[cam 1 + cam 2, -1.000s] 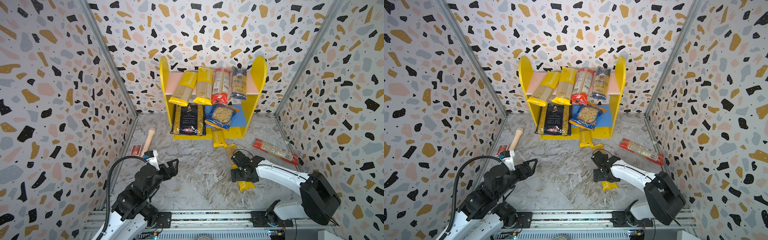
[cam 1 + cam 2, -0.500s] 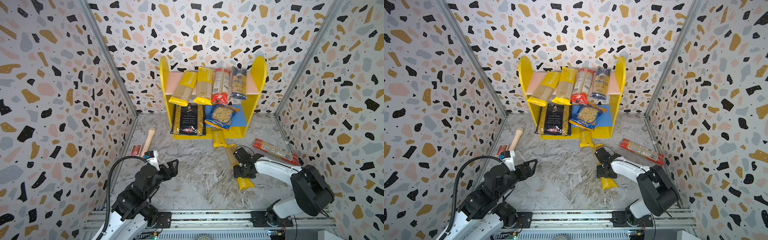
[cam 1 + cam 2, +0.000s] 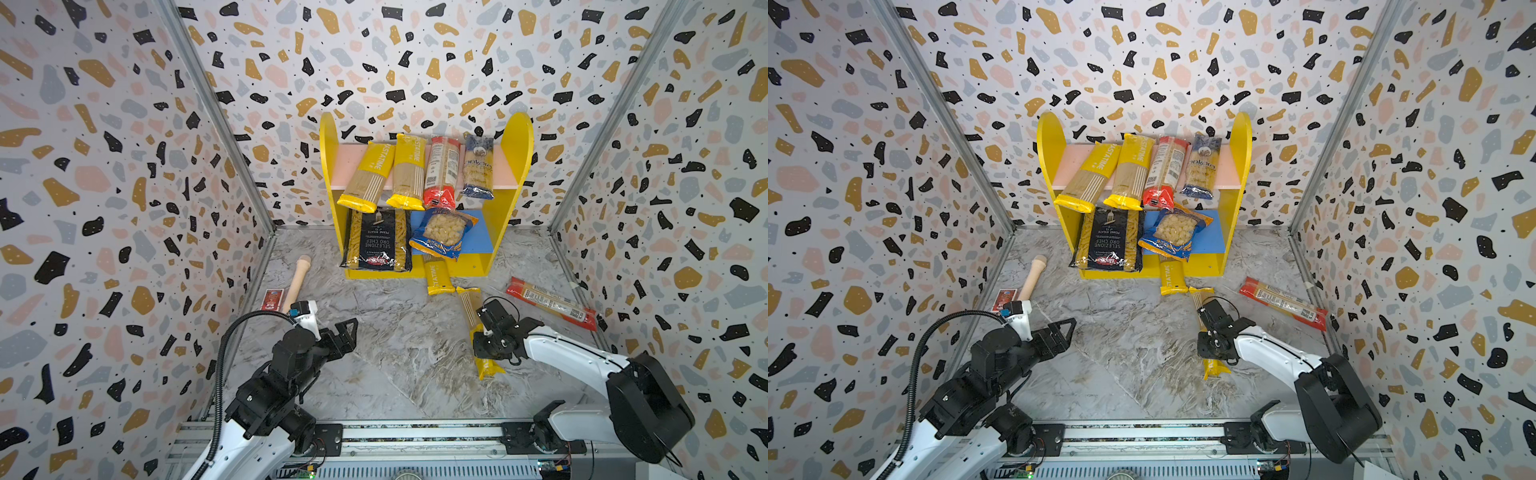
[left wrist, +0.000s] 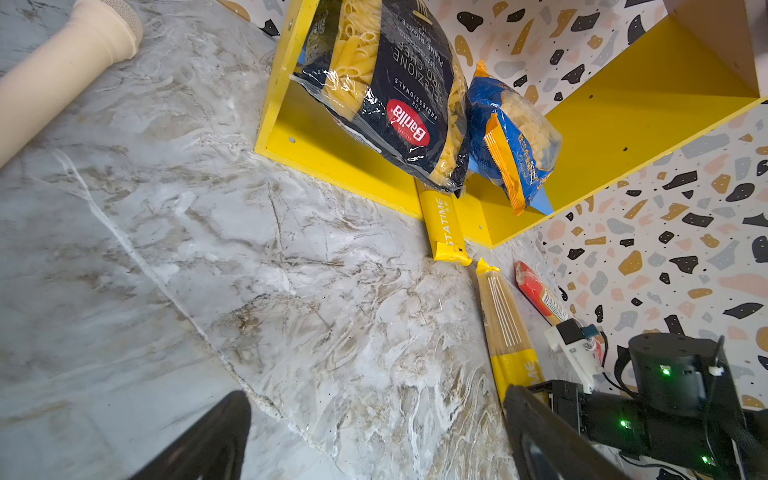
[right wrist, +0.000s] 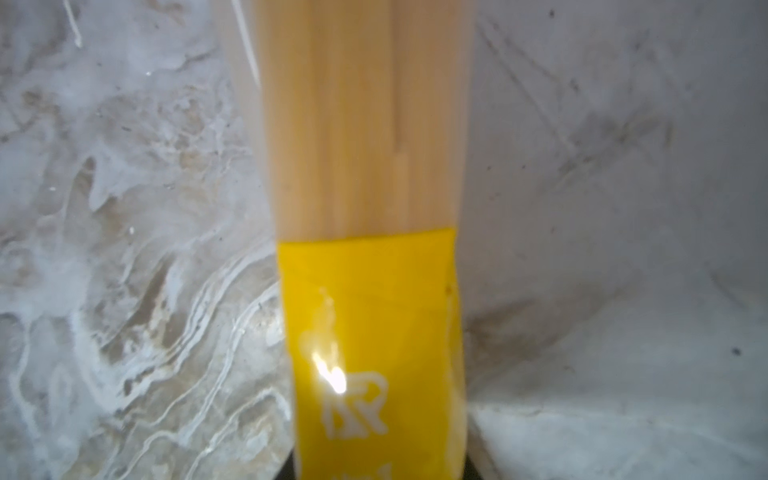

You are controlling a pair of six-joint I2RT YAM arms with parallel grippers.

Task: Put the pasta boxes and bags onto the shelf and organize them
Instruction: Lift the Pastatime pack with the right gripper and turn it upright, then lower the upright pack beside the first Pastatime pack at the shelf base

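Top views, right end effector point(image 3: 482, 332): pinching the long yellow plastic spaghetti pack point(image 3: 468, 305) near its middle. The pack lies flat on the grey marbled counter point(image 3: 395, 332).
Top views, left end effector point(image 3: 347, 334): spread wide and holding nothing, up above the counter.
Top views, shelf: the small yellow shelf point(image 3: 513, 166) with a pink and a blue board stands at the back wall. The pinched pack lies in front of it, apart.
Top views, since a second ago: the pack has turned slightly, and the left arm has not moved.
Top views, room: there is open counter between the arms. A long red-ended pack point(image 3: 548, 303) lies near the right wall.
Left wrist view: black fingers point(image 4: 199, 440) stand far apart with bare counter between them.
Right wrist view: it is blurry. The yellow pack point(image 5: 365, 166) fills the middle, with dark tips tight against both its sides.
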